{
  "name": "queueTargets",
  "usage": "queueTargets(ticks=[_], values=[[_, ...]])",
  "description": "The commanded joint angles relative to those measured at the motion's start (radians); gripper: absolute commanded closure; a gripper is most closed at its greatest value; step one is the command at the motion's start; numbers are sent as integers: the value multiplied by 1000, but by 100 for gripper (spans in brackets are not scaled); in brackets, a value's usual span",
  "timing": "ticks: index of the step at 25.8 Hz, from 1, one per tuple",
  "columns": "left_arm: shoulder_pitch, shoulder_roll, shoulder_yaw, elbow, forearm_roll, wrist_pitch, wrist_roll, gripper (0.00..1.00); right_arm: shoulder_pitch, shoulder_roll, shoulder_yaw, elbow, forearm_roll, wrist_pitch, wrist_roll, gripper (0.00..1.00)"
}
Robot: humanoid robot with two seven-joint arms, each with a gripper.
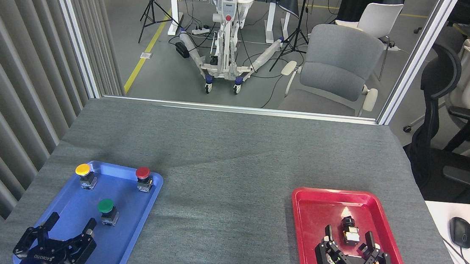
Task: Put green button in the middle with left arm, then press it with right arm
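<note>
- The left gripper [71, 225] sits over the near edge of the blue tray [150, 201], its fingers [51, 220] spread wide with nothing between them; it holds nothing.
- On the blue tray, the yellow button [83, 170] stands at the far left corner and the red button [143, 173] at the far right corner.
- The green button [106, 206] stands upright near the middle of the blue tray, just beyond the left gripper's right-hand fingertip and apart from it.
- The middle [223, 216] of the grey table, between the two trays, lies bare; the green button is not yet there.
- The red tray [301, 223] lies toward the table's near right edge, with a small black-and-white part [348, 232] lying in it; what it is, I cannot tell.
- The right gripper [350, 240] hangs over the near end of the red tray, fingers parted around empty air, close to that small part but not gripping it.
- Judged from this, the first step is in hand: the left arm is not yet lined up to pick the green button, and the grasp is not made.
- The next move likely calls for the left gripper to go forward and a little right, straddle the button's square base and close gently, clear of the red button.
- The press with the right arm waits on the placement.
</note>
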Motion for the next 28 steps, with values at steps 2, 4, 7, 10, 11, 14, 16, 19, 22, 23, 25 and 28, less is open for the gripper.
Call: queueTargets(ticks=[2, 4, 7, 10, 11, 14, 16, 19, 22, 23, 25, 28], values=[[-11, -2, 4, 19, 1, 9, 6, 0, 0, -1, 1, 0, 0, 0, 3, 0], [-11, 5, 1, 7, -2, 9, -11, 0, -2, -1, 1, 0, 0, 0, 3, 0], [-8, 10, 1, 5, 0, -3, -14, 0, -2, -1, 1, 0, 0, 0, 3, 0], [-1, 16, 6, 8, -2, 0, 0, 0, -2, -1, 0, 0, 1, 0, 3, 0], [1, 16, 6, 8, 0, -1, 1, 0, -2, -1, 0, 0, 0, 0, 3, 0], [-4, 14, 6, 2, -2, -3, 1, 0, -2, -1, 0, 0, 0, 0, 3, 0], [-8, 18, 5, 2, -2, -6, 1, 0, -2, -1, 1, 0, 0, 0, 3, 0], [-16, 24, 5, 4, -2, -8, 3, 0, -2, -2, 1, 0, 0, 0, 3, 0], [-25, 31, 5, 5, -2, -8, 1, 0, 0, 1, 1, 0, 0, 0, 3, 0], [-28, 33, 6, 7, -2, -8, 1, 0, 0, 2, 1, 0, 0, 0, 1, 0], [-28, 34, 5, 5, -6, -8, 3, 0, 0, 4, 3, 0, 0, 0, 3, 0], [-28, 33, 5, 4, -9, -6, 3, 0, -2, 5, 1, 0, 1, 0, 1, 0]])
